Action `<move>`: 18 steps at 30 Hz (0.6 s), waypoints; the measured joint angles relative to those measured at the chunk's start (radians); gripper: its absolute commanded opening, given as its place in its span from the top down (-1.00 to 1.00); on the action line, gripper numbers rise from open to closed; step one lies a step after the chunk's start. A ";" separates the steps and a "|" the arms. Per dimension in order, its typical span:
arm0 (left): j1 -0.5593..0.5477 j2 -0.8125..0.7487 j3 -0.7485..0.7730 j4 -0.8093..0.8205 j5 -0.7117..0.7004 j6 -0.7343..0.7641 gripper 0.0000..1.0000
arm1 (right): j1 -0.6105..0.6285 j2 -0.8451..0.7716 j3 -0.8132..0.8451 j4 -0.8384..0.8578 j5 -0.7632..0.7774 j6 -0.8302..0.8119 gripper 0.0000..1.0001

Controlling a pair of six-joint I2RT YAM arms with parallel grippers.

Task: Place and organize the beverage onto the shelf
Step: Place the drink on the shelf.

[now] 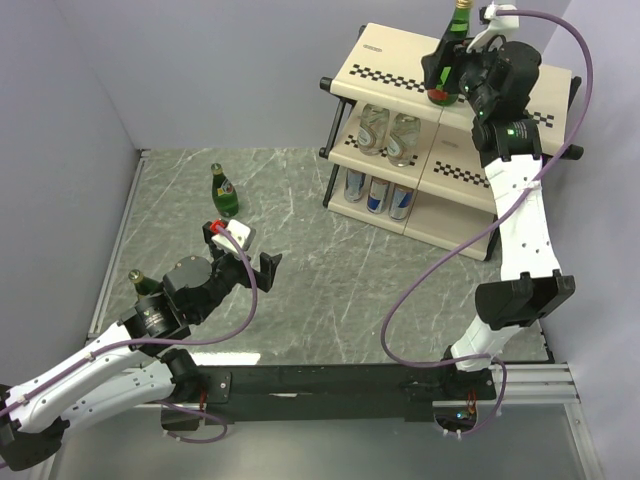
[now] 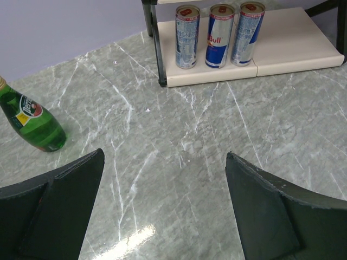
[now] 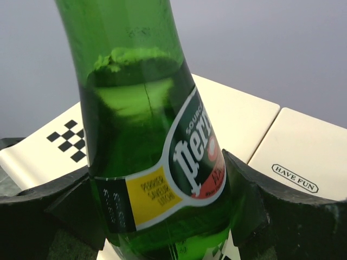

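My right gripper [image 1: 447, 72] is shut on a green glass bottle [image 1: 459, 22] with a yellow and red label, held upright over the top board of the shelf [image 1: 385, 68]. In the right wrist view both fingers [image 3: 271, 211] press the bottle [image 3: 146, 135] at label height; whether its base touches the board is hidden. Two clear bottles [image 1: 388, 130] stand on the middle tier and three silver-and-blue cans [image 1: 378, 192] on the bottom tier. A second green bottle [image 1: 224, 192] stands on the table, a third [image 1: 146, 283] beside the left arm. My left gripper [image 1: 245, 255] hangs open over bare table.
The left wrist view shows the cans [image 2: 219, 33] in a row on the lowest board [image 2: 287, 46], a green bottle [image 2: 32, 122] at the far left, and grey marbled tabletop [image 2: 179, 124] between. Purple walls close the back and both sides.
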 measured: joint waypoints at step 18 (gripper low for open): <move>0.000 -0.002 0.000 0.000 0.000 0.000 -0.99 | 0.000 -0.033 -0.031 0.066 0.019 -0.003 -0.70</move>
